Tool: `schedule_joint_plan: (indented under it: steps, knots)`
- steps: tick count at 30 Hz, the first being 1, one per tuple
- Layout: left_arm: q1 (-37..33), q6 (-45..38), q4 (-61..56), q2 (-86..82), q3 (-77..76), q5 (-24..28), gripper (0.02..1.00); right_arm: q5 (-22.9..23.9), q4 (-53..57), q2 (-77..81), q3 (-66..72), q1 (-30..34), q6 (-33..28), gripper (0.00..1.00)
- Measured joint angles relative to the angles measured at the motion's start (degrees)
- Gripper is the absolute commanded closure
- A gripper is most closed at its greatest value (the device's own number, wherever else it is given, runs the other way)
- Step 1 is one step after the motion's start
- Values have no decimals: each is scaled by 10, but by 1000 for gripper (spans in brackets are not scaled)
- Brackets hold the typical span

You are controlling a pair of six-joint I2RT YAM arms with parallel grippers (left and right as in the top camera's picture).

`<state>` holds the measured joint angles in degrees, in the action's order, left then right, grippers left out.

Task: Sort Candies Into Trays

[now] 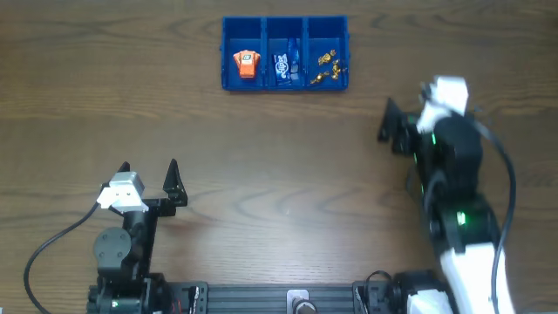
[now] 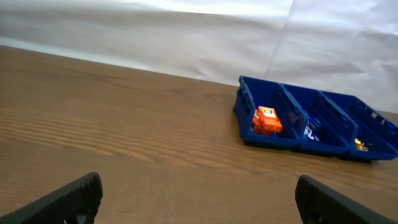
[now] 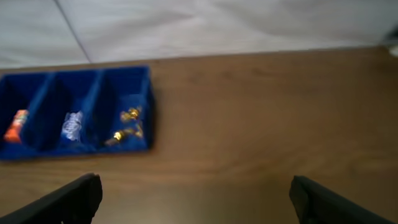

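A blue three-compartment tray point(image 1: 285, 23) lies at the far middle of the wooden table. Its left bin holds orange candies point(image 1: 246, 63), the middle bin blue-wrapped candies point(image 1: 283, 66), the right bin gold-wrapped candies point(image 1: 326, 68). The tray point(image 2: 292, 142) shows again in the left wrist view with the orange candies point(image 2: 267, 120), and the right wrist view has the tray point(image 3: 146, 99) with gold candies point(image 3: 127, 126). My left gripper point(image 1: 149, 173) stands open near the front left, nothing between its fingers. My right gripper point(image 1: 394, 126) stands open at the right, well short of the tray, nothing in it.
Bare wooden tabletop point(image 1: 288, 174) spreads between both grippers and the tray. A white sheet point(image 2: 186, 31) hangs behind the table's far edge. The arms' bases and a black rail point(image 1: 288, 296) run along the near edge.
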<state>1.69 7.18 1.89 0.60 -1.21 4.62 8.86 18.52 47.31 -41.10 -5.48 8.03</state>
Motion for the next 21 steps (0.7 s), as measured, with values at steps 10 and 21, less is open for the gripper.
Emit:
schedule_joint_plan:
  steps: [10,21]
  knots:
    - [0,0,0,0,0,0,23,-4,-78,-309,245,20,12,3]
    - [0,0,0,0,0,0,20,-40,-113,-460,359,20,19,3]
